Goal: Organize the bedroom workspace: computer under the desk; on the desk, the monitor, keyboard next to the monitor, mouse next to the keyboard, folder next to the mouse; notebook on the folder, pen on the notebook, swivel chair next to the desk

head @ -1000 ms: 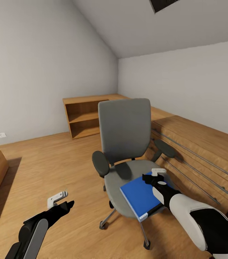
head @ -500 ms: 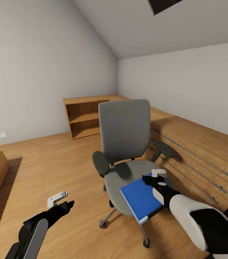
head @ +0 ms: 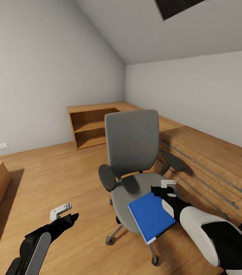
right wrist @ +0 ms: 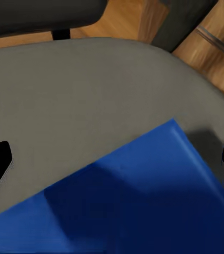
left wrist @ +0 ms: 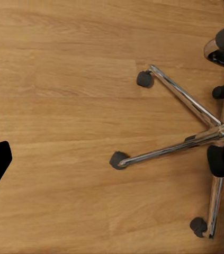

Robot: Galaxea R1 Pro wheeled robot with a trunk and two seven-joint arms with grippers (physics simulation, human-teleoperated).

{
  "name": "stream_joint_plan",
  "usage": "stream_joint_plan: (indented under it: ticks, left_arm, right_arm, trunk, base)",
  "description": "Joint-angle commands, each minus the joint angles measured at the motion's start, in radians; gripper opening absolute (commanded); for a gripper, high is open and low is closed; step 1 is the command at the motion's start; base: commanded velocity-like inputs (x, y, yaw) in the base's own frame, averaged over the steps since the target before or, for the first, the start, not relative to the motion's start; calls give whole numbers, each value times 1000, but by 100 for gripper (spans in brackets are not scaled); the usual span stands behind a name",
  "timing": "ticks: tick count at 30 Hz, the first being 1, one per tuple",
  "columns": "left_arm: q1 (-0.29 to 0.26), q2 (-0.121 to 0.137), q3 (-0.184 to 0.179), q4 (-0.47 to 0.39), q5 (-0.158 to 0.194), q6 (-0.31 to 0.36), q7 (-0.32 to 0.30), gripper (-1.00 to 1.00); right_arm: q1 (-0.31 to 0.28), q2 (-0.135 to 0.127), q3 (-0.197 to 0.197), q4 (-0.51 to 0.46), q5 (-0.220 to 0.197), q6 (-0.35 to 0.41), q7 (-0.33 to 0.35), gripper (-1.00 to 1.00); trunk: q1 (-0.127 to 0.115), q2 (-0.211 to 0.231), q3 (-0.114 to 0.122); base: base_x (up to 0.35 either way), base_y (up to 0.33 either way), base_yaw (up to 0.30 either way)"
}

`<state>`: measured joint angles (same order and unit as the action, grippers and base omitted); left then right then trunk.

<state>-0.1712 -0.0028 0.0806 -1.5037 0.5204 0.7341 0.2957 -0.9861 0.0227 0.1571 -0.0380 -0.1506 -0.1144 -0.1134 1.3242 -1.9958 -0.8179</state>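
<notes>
The blue folder (head: pixel 150 217) is seen overhanging the front edge of the swivel chair (head: pixel 133 160) seat, at about 5 o'clock of the seat; a slide to the floor could be caused by a careless nudge. The right gripper (head: pixel 166 190) is placed at the folder's far corner, but whether it is pinched cannot be told. The left gripper (head: pixel 63 214) is held spread over bare floor, holding nothing.

Even, bright, soft sim light; no glare. Faint shadow under swivel chair (head: pixel 136 179) on floor (head: pixel 52 179). Head view stretched twd edges. Right wrist view soft, blurry close-up.
</notes>
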Motion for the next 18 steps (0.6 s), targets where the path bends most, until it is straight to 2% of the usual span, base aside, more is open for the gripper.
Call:
stream_joint_plan:
  ticks: [1,11,18]
  left_arm:
    - [-1,0,1,-1,11,4,8,100]
    - [-1,0,1,-1,9,4,9,100]
    - [-1,0,1,-1,8,4,10,100]
  right_arm:
    - [-1,0,9,1,-10,-4,-3,100]
    - [-1,6,10,1,-11,-12,4,100]
    - [0,36,10,-10,-15,-15,14,100]
  trunk:
    - [-4,7,2]
    - [-42,77,34]
    - [-69,126,56]
  base:
    - [0,0,0]
    - [0,0,0]
    - [0,0,0]
